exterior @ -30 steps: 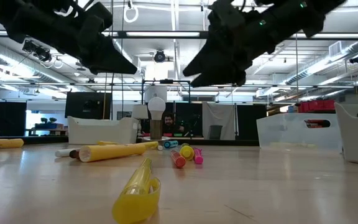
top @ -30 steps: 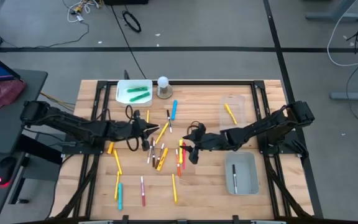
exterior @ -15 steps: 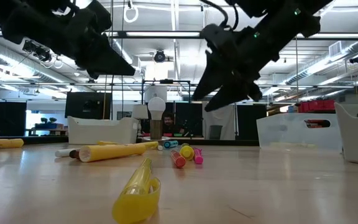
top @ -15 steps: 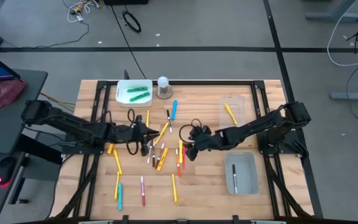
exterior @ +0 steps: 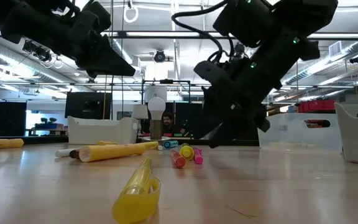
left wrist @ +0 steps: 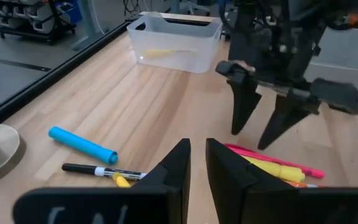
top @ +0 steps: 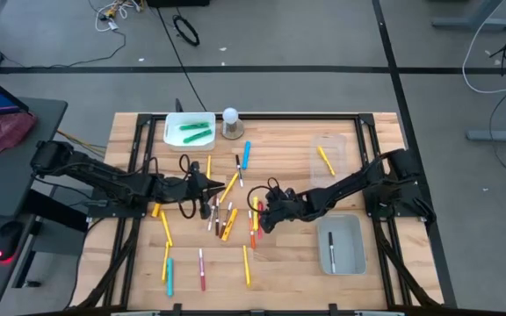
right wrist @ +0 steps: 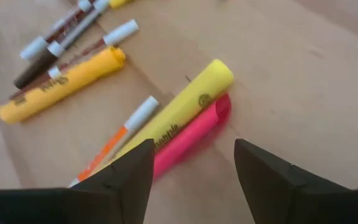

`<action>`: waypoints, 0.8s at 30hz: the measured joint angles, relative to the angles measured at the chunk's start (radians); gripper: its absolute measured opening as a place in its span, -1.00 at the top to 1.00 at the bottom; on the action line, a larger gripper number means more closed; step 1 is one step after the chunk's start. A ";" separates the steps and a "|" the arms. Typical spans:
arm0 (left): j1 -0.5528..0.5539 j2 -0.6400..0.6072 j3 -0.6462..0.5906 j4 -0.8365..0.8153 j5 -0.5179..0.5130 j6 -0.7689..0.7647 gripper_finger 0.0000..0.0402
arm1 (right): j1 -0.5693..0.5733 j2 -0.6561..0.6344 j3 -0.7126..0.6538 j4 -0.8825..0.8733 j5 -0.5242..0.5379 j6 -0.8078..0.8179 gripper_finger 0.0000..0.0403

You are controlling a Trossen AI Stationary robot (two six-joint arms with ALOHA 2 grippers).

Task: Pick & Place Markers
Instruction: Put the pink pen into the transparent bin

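Observation:
Many markers lie flat on the wooden table (top: 367, 272) in yellow, orange, pink, blue and white with dark caps. My right gripper (top: 257, 218) is partly open and points down close over a yellow marker (right wrist: 185, 109) and a pink marker (right wrist: 191, 134) that lie side by side; its fingers stand on either side of the pair (left wrist: 272, 165) without touching. My left gripper (top: 211, 187) hovers over the table's middle left, empty, its fingers a narrow gap apart (left wrist: 196, 149). A blue marker (left wrist: 82, 144) and a black pen (left wrist: 98, 170) lie ahead of it.
A white tray with green markers (top: 190, 130) and a white ball-topped object (top: 230, 121) sit at the far edge. A clear bin with one yellow marker (top: 328, 158) and a grey bin holding a dark pen (top: 341, 244) stand on the right. More markers lie near the front left (top: 167, 263).
My right gripper has come down toward the table, over the cluster of markers in the middle, staying open. The markers lie as before.

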State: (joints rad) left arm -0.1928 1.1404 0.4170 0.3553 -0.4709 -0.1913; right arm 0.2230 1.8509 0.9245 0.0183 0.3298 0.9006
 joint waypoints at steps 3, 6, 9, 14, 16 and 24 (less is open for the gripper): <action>0.000 0.000 0.000 -0.001 0.000 -0.007 0.73 | 0.000 0.026 0.000 0.029 -0.006 0.008 -0.11; 0.000 0.000 0.000 0.000 0.000 -0.007 0.73 | -0.005 0.046 0.000 0.053 -0.004 0.011 -0.11; 0.000 0.000 0.000 0.000 0.000 -0.007 0.73 | -0.006 0.063 0.003 0.073 0.010 0.020 -0.11; 0.000 0.000 0.000 0.000 0.000 -0.010 0.72 | -0.007 0.070 0.003 0.077 0.029 0.018 -0.11; 0.000 0.000 0.000 0.000 0.000 -0.015 0.72 | -0.008 0.071 0.003 0.078 0.032 0.007 -0.11; -0.001 0.000 0.000 0.000 0.000 -0.015 0.72 | -0.009 0.072 0.003 0.051 0.038 -0.001 -0.07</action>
State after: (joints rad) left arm -0.1936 1.1400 0.4171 0.3550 -0.4708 -0.2062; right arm 0.2142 1.9225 0.9279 0.0693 0.3680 0.8994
